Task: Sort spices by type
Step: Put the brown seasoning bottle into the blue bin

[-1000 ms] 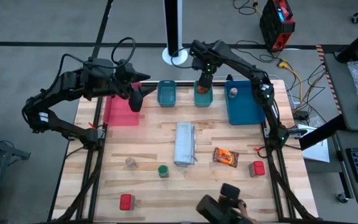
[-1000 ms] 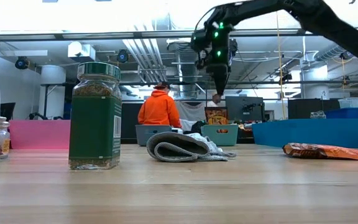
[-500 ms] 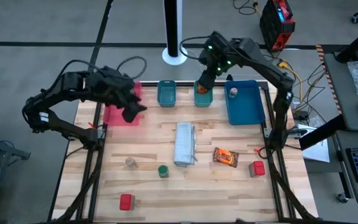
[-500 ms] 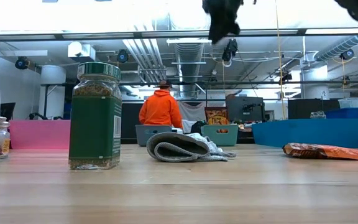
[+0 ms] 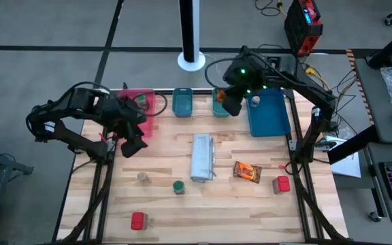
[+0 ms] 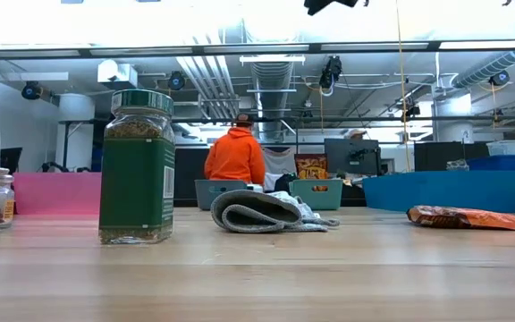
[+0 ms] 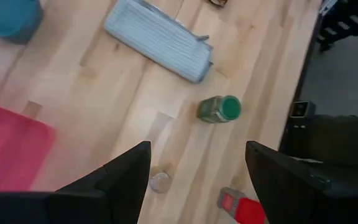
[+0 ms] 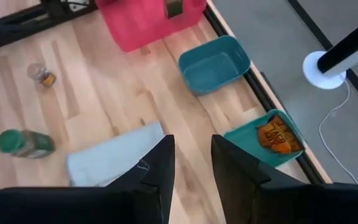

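Wooden counter (image 5: 182, 218) seen from above. At left, the left claw (image 5: 129, 145) hangs spread and empty near the pink tray (image 5: 148, 102). Lower left lie a red box (image 5: 137, 220), a pale-lidded jar (image 5: 142, 177) and a green-lidded jar (image 5: 178, 186). Centre: a grey folded bundle (image 5: 202, 157). Upper centre, the right claw (image 5: 232, 107), fingers narrowly apart and empty, hovers by a teal tray holding an orange packet (image 8: 277, 135). Right: another orange packet (image 5: 247, 171), a second red box (image 5: 282, 184).

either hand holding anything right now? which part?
Nothing is held. The left hand is open and empty above the table. The right hand shows an empty gap above the teal trays.
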### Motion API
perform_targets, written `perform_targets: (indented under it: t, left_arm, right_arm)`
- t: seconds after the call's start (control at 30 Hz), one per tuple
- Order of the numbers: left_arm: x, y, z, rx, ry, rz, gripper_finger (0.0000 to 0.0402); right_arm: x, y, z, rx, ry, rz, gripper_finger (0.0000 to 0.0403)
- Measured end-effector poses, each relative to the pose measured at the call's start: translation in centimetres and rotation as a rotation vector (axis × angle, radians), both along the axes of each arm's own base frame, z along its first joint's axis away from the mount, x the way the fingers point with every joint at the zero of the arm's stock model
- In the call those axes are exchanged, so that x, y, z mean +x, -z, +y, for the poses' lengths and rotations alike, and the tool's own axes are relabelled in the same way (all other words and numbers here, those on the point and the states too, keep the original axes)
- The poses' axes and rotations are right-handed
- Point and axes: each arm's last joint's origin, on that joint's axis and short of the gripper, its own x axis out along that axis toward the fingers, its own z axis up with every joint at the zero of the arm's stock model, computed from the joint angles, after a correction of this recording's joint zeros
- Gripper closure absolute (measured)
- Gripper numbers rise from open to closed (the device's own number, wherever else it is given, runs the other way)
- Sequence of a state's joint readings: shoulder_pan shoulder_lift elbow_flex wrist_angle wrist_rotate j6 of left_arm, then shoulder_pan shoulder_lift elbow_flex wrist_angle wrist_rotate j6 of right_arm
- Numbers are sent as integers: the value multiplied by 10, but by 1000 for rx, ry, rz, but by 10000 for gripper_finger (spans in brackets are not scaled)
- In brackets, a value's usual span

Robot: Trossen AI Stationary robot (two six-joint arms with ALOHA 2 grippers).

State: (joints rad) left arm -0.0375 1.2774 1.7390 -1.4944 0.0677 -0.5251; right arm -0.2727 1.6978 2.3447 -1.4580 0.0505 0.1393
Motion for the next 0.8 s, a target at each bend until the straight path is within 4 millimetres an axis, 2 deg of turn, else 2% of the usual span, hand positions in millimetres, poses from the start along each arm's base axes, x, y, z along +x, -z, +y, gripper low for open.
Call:
perform_targets:
  t: [0.17, 0.27, 0.37, 0.63, 0.8]
  left_arm:
    - [-1, 0, -7, 37, 11, -1, 155]
    - [-1, 0, -13, 23, 46, 1, 155]
    - [-2, 0, -17, 19, 72, 2, 155]
    - [-3, 2, -22, 36, 73, 14, 155]
    - [0, 14, -29, 21, 69, 67, 155]
  right_arm:
    - [-9, -2, 18, 39, -10, 39, 295]
    - [-14, -2, 25, 101, 43, 57, 287]
    - [-12, -1, 33, 153, 82, 41, 276]
    - [-7, 3, 56, 188, 49, 56, 240]
    - [-5, 4, 67, 207, 41, 59, 221]
